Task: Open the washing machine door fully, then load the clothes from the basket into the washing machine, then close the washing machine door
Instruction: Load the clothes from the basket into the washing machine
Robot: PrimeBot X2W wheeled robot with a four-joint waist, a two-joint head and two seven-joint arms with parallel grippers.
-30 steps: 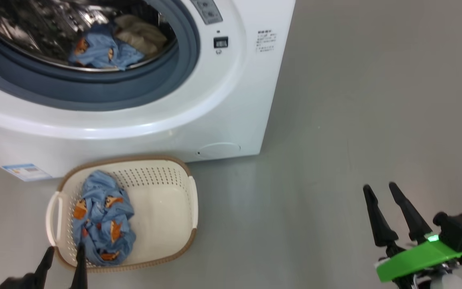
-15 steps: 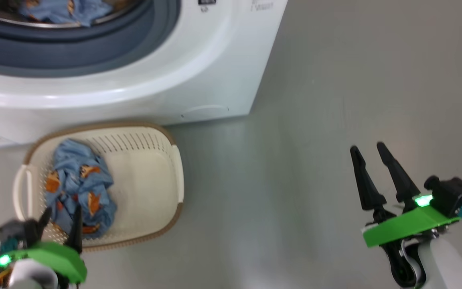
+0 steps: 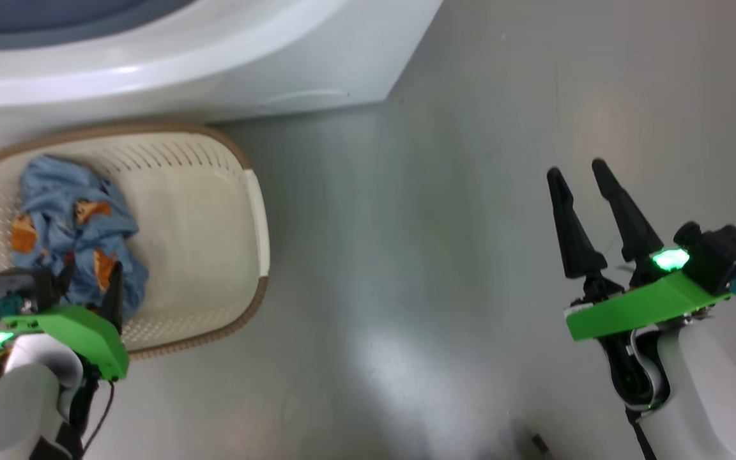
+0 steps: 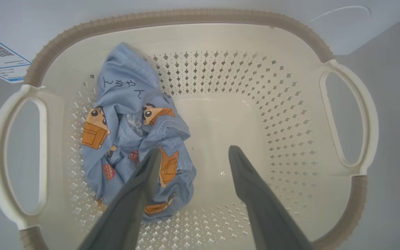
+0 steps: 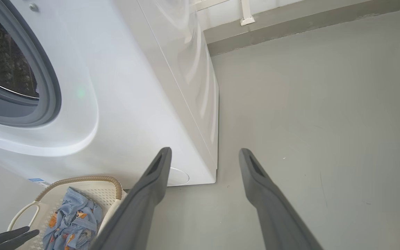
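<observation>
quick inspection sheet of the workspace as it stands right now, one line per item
Surface: grey floor, smooth, glare patches.
Job's things: basket on the floor against the washing machine; blue printed clothes bunched at one end of the basket, the other end bare; machine opening uncovered, grey gasket in sight.
Clutter: one small dark bit on the floor, too blurred to identify.
Grippers: left gripper jaws open over the basket, one finger above the clothes, contact unclear; right gripper jaws open, empty, over bare floor.
Cables: thin dark cable hanging at the left wrist.
Surroundings: white conduit on the wall behind the machine.
</observation>
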